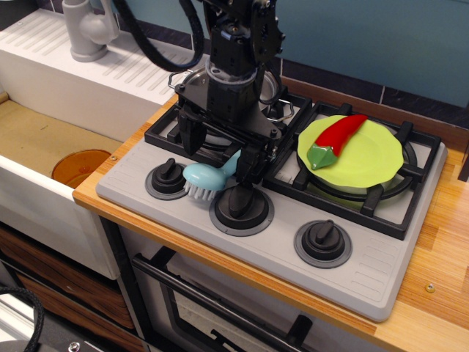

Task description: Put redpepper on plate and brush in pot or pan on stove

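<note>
While lying flat, brush [206, 178] head front-left, handle back-right

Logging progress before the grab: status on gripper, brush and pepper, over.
Gripper low over the brush handle, jaws spread, nothing held. Brush lies on stove front, outside pot. Redpepper already on plate. Nothing blocking.

The wooden counter [440, 242] carries the grey stove [366, 275], which covers most of its top and leaves bare wood along the front edge and at the right. A small screw head [430, 287] shows in the wood near the stove's right front corner. At the left the counter ends beside a sunken sink [44, 147] holding an orange-brown disc [79, 166].
</note>
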Controlling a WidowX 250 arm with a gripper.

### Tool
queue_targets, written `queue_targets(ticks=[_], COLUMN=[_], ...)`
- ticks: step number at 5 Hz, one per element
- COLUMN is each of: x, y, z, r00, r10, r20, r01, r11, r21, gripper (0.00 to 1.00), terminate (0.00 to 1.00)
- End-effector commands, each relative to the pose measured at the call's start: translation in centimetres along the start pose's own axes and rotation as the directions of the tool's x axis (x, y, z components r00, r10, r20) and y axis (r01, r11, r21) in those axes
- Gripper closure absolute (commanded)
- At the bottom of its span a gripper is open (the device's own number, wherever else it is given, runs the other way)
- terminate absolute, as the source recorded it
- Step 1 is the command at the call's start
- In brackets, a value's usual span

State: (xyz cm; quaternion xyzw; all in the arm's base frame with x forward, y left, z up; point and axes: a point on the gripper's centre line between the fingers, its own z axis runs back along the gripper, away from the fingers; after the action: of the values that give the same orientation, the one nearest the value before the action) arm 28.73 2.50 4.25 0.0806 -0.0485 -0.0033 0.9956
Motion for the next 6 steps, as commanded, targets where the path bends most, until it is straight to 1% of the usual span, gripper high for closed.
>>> queue_targets(ticks=[1,3,4,6], x=[1.0,0.9,0.9,0.8], y=[-0.3,-0.9,-1.2,-1.2], z=[-0.1,-1.0,-0.9,0.6], r00=[0.999,1.0,1.0,0.999], r10=[0.007,0.013,0.028,0.025], r20=[0.033,0.026,0.008,-0.029], r01=[-0.006,-0.012,-0.028,-0.025], r11=[1.0,1.0,0.999,1.0], r21=[-0.009,-0.028,-0.024,-0.018], gripper=[0.0,0.0,1.0,1.0], terminate=[0.0,0.0,0.0,0.0])
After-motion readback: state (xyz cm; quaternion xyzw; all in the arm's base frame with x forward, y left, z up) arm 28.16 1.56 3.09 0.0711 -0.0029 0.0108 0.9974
